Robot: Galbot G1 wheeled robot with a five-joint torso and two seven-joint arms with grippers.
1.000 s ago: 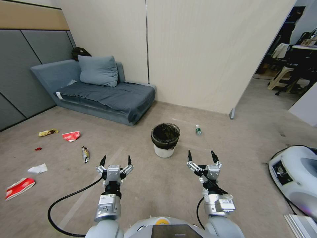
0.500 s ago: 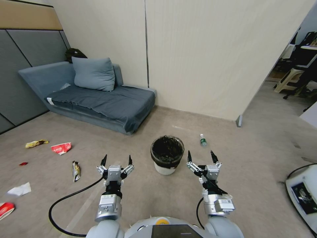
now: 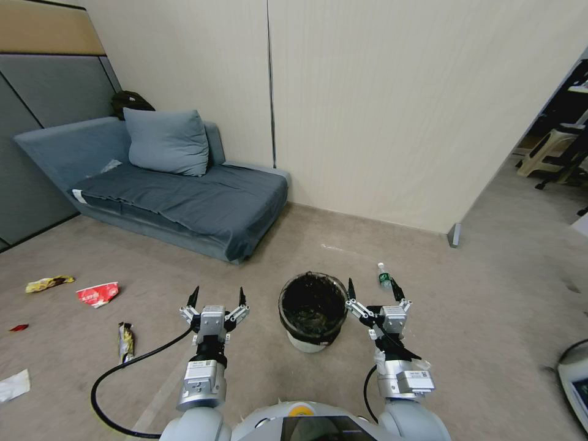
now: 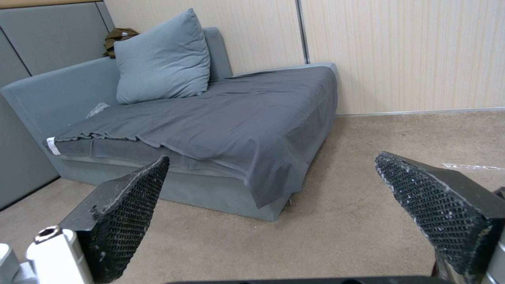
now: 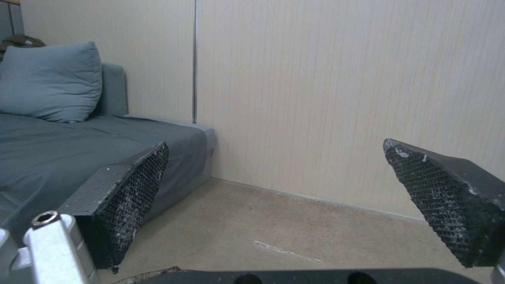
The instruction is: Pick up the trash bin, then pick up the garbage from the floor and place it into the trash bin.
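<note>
Head view: both pincers, left pincer [image 3: 216,296] and right pincer [image 3: 373,290], gape wide; the trash bin [image 3: 312,311] looks light, so I'd grip its stiff rim.

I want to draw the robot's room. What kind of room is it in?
Probably a lounge corner of an office. There is a grey sofa with a pillow by a panelled wall, carpet with litter, and stools and chairs beyond the opening.

trash bin [image 3: 312,312]: white, black liner, upright on floor | garbage [image 3: 97,294]: scattered far left
</note>
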